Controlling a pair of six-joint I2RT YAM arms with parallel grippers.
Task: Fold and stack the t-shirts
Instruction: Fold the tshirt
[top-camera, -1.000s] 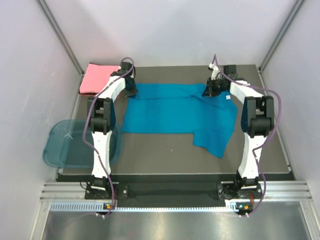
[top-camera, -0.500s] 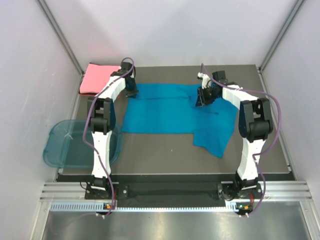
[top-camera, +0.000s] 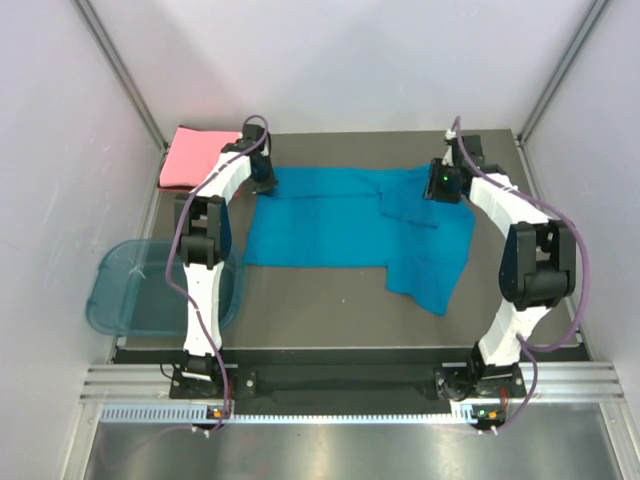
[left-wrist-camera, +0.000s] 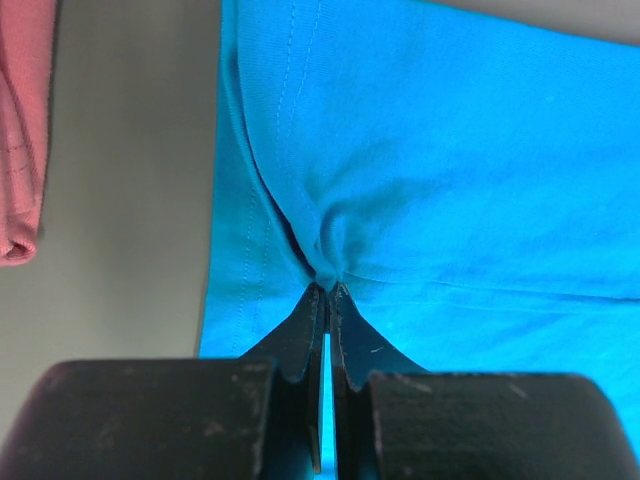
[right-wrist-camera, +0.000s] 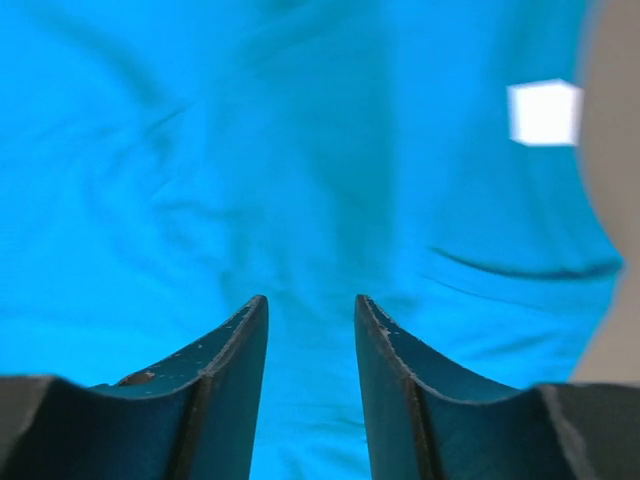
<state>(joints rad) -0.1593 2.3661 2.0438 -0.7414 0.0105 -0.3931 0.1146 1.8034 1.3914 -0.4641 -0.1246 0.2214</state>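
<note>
Now right pincer (right-wrist-camera: 310, 300) newly apart above teal t-shirt (top-camera: 340, 225) (left pincer (left-wrist-camera: 328, 290) tight on it)

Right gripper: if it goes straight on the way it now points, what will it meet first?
Probably the teal-blue t-shirt, which fills the view ahead of the open right gripper; how far is unclear.

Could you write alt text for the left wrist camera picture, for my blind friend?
The left gripper, shut, pinches a puckered fold of the teal-blue t-shirt. The edge of a pink t-shirt shows at far left, with grey table between them.
</note>
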